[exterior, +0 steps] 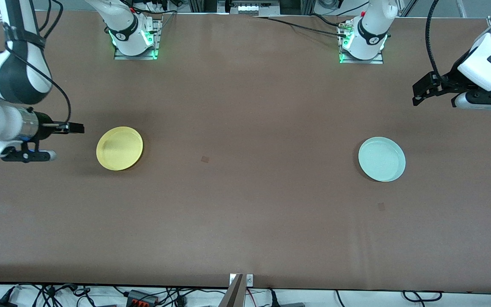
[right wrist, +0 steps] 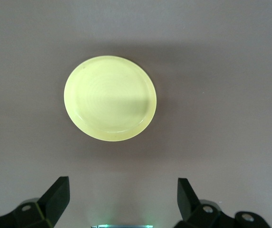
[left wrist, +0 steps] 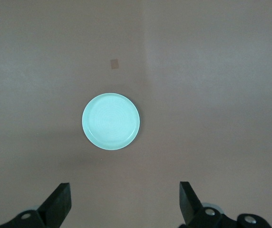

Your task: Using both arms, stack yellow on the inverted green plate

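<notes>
The yellow plate (exterior: 119, 148) lies rim up on the brown table toward the right arm's end, and it also fills the middle of the right wrist view (right wrist: 110, 98). The pale green plate (exterior: 382, 159) lies rim up toward the left arm's end and shows in the left wrist view (left wrist: 111, 121). My right gripper (right wrist: 121, 183) hangs open and empty above the table beside the yellow plate, out toward the table's end (exterior: 26, 155). My left gripper (left wrist: 125, 190) (exterior: 482, 100) is open and empty, high above the table's end past the green plate.
Both arm bases (exterior: 134, 38) (exterior: 362, 42) stand along the table's back edge. Two small dark marks (exterior: 205, 159) (exterior: 381, 207) show on the table cover. A metal bracket (exterior: 237, 290) and cables sit at the front edge. Wide bare table separates the plates.
</notes>
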`<state>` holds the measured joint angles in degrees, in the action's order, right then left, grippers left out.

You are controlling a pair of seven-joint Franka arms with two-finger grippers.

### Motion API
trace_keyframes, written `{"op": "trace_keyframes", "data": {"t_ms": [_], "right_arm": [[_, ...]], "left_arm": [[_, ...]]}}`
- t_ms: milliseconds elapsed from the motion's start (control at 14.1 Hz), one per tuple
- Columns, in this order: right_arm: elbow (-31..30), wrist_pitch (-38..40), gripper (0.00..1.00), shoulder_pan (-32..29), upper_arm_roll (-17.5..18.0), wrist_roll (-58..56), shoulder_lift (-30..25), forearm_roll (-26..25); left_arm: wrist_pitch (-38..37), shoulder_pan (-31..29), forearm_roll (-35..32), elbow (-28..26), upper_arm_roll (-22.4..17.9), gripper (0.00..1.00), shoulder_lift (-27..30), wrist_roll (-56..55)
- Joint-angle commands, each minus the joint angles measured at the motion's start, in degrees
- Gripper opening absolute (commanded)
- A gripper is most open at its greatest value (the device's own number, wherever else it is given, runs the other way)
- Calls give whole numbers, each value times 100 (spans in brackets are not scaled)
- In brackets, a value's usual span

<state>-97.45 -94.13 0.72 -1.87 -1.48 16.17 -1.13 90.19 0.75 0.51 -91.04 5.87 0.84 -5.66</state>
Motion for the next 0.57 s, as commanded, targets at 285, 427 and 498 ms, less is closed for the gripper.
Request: {"op": "trace_keyframes", "data": {"t_ms": [285,427,498], "right_arm": [[77,35,100,-20,2,16,466,8],[77,0,100,-37,2,16,685,8],[77,-52,100,-55,2,16,817,8]], "left_arm": [[-71,13,-113,226,-34,100,-567,-5],[-36,-13,-86,323,-51,100,-760,-6],[-36,4,-130,358,-51,100,-883,-14]]}}
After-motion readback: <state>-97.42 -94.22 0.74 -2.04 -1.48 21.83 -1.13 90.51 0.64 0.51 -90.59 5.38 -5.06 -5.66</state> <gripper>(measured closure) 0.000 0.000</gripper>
